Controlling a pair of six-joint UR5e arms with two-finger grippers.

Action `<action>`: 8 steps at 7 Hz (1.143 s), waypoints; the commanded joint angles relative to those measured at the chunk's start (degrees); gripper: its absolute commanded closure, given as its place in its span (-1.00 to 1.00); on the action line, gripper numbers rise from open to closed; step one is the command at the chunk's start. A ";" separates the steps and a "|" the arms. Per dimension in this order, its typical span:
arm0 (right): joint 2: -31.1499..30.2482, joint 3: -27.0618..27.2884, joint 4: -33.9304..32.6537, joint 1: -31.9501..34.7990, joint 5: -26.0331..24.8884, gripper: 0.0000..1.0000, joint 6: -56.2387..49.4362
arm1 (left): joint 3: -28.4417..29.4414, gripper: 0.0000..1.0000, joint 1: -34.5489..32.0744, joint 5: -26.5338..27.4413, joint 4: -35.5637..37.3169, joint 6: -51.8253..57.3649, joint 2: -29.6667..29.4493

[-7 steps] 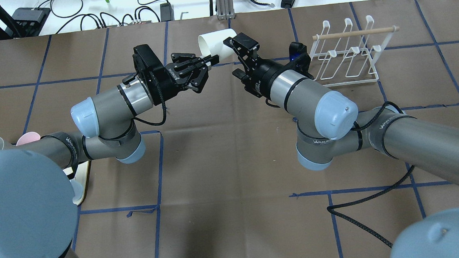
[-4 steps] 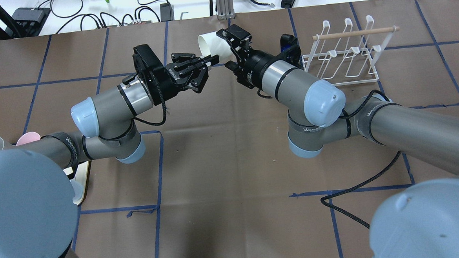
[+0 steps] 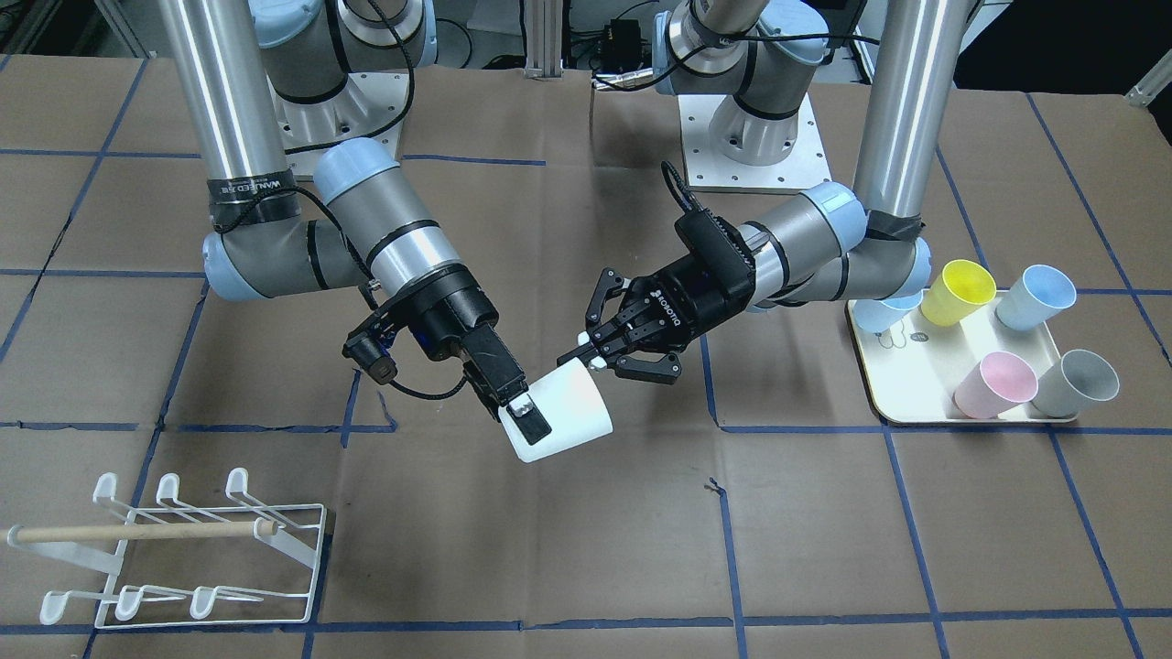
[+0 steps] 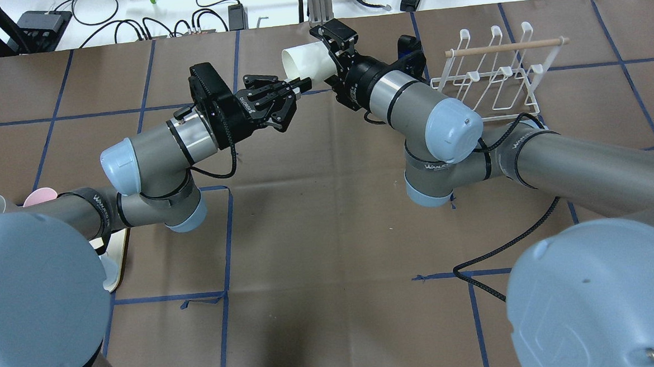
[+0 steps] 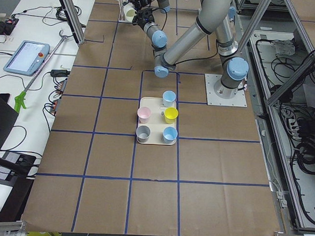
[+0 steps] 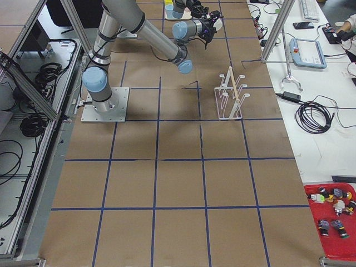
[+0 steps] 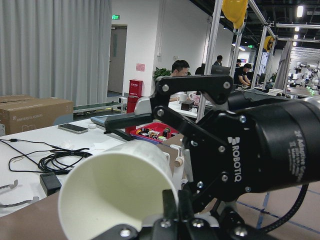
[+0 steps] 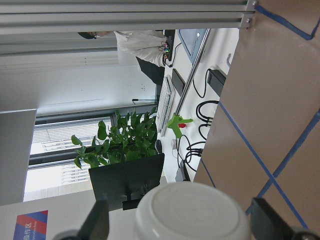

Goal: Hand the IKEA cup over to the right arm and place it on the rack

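The white cup (image 3: 568,412) hangs on its side above the bench (image 3: 824,549), well apart from the rack (image 3: 137,531), its long axis running arm to arm: rim toward the left end effector (image 3: 591,357), which is clenched on that rim, base toward the right end effector (image 4: 335,64). The right one is released (fingers spread either side of the base, not yet touching, I think), so closing it seems the next need.
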 commanded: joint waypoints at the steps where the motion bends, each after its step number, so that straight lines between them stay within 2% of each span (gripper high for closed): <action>1: -0.03 0.05 0.21 0.28 0.24 -0.46 0.09 | 0.01 0.82 -0.09 0.09 0.01 0.08 0.05; 3: -0.03 0.05 0.29 0.45 0.60 -0.21 0.09 | 0.01 0.82 0.00 0.09 0.01 0.00 0.14; 4: -0.12 -0.04 0.21 0.45 0.77 -0.01 0.00 | 0.01 0.78 0.00 0.00 -0.08 0.00 0.14; 5: -0.12 -0.04 0.29 0.45 0.78 0.06 0.00 | 0.10 0.68 0.00 0.00 -0.08 0.00 0.23; 7: -0.21 -0.04 0.29 0.45 0.69 0.08 0.00 | 0.63 0.18 0.00 0.18 -0.17 -1.84 0.49; 8: -0.21 -0.04 0.29 0.45 0.69 0.09 0.00 | 0.89 -0.15 0.00 0.35 -0.08 -1.85 0.49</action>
